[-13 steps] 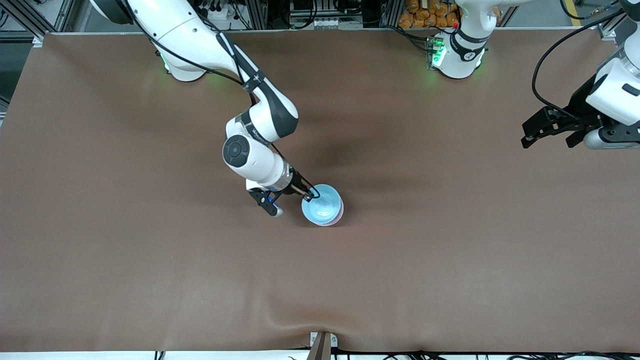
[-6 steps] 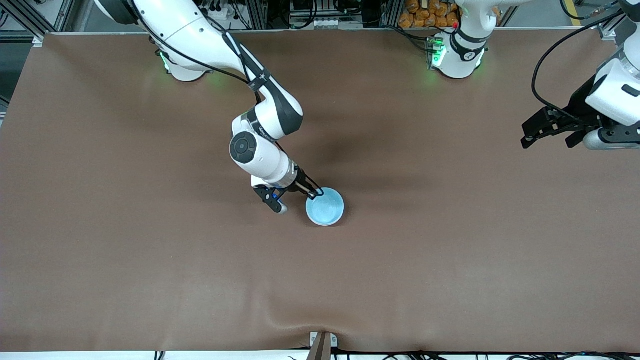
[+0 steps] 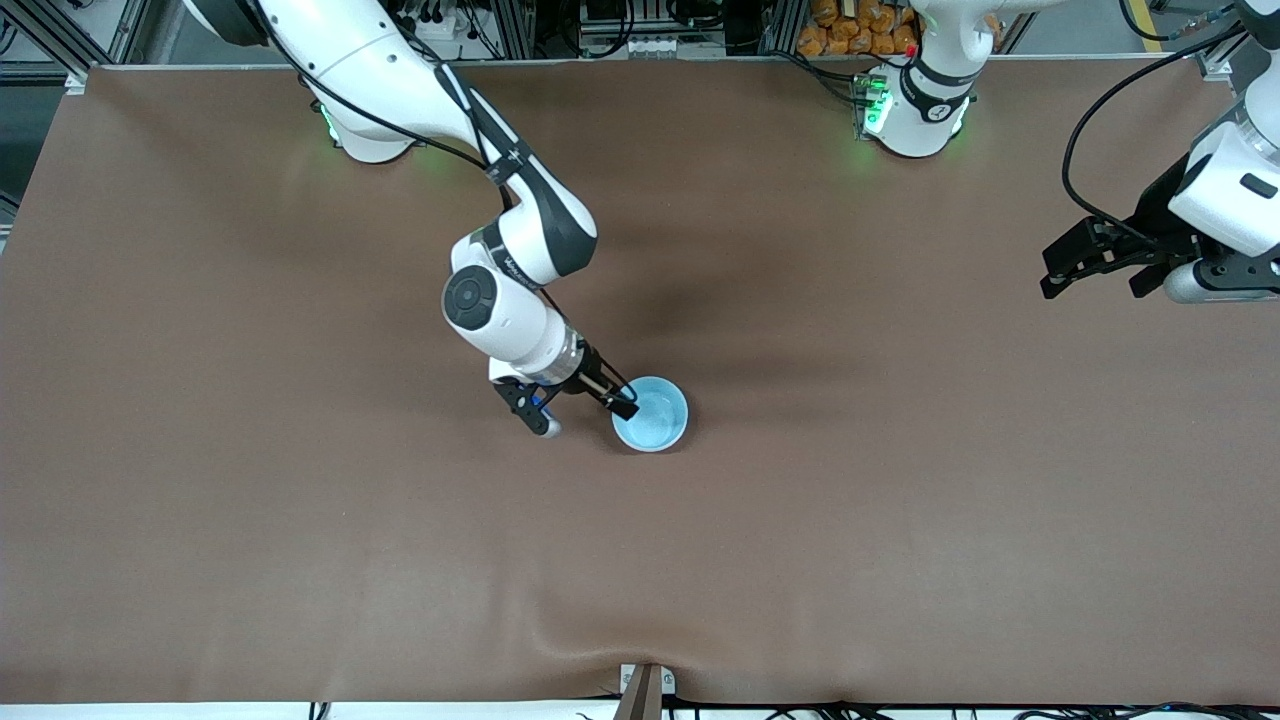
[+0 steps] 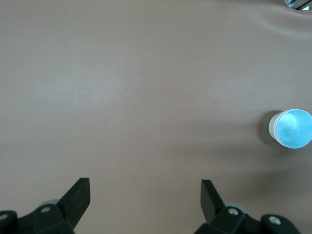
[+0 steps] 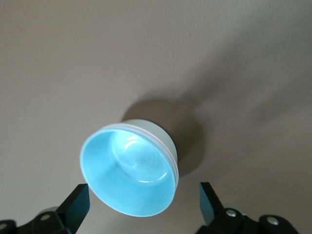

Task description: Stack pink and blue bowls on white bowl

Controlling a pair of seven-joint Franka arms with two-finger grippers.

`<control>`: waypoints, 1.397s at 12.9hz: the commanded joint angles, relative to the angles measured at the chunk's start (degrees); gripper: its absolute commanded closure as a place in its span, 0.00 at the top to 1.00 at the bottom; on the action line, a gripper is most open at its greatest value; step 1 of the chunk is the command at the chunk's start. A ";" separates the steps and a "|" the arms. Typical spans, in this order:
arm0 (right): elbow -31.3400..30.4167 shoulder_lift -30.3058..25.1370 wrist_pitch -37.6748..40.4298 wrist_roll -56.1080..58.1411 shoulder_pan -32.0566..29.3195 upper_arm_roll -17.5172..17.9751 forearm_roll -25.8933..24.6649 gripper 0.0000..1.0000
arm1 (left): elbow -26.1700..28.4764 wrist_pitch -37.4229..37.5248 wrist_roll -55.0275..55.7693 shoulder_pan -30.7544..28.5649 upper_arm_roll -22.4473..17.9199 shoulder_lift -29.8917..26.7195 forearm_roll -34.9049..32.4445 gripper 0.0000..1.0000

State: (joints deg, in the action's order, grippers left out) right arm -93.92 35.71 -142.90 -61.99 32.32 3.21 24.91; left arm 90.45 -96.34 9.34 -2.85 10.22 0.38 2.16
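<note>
Blue bowl (image 3: 651, 414) sits upright, mouth up, nested on top of the stack near the middle of the table (image 3: 900, 520); round, so no long axis to note. In the right wrist view a thin pink rim (image 5: 168, 151) shows just under the blue rim, with the white bowl (image 5: 156, 130) as the outer wall beneath. Right arm reaches down from its base at the table's top edge, elbow bent, wrist angled toward the stack; right gripper (image 3: 580, 410) is low at the bowl's rim, fingers spread wide, holding nothing. Left arm waits above its end of the table, left gripper (image 3: 1060, 270) raised, fingers wide apart and empty.
</note>
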 commanded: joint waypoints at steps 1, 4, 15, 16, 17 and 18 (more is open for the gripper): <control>-0.83 -5.72 7.95 1.86 -0.94 -2.85 -1.00 1.00 | -1.33 1.15 -0.46 -0.23 0.15 0.50 0.92 1.00; -0.65 -10.64 19.91 10.54 -1.03 -7.68 -2.94 1.00 | -1.33 1.15 -0.55 -0.23 0.15 0.50 0.92 1.00; -2.23 -25.41 48.32 48.43 -2.16 -33.26 -5.83 1.00 | -1.24 1.24 -1.07 -0.14 0.06 0.50 0.30 1.00; -2.15 -26.29 49.64 50.37 -5.91 -32.23 -6.62 1.00 | -1.15 1.24 -1.07 -0.14 0.15 0.50 -0.13 1.00; -2.14 -27.35 50.52 52.82 -10.04 -29.17 -6.98 1.00 | -1.24 1.24 -1.07 0.04 0.15 0.50 -0.66 1.00; -2.14 -28.40 50.62 55.02 -14.52 -25.75 -8.20 1.00 | -1.24 1.76 -1.07 0.12 0.15 0.41 -1.01 1.00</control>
State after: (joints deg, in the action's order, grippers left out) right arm -94.21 10.64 -92.61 -10.39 24.63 -28.34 18.60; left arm 90.43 -96.18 9.17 -2.82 10.25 0.40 2.11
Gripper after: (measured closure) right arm 0.000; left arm 0.000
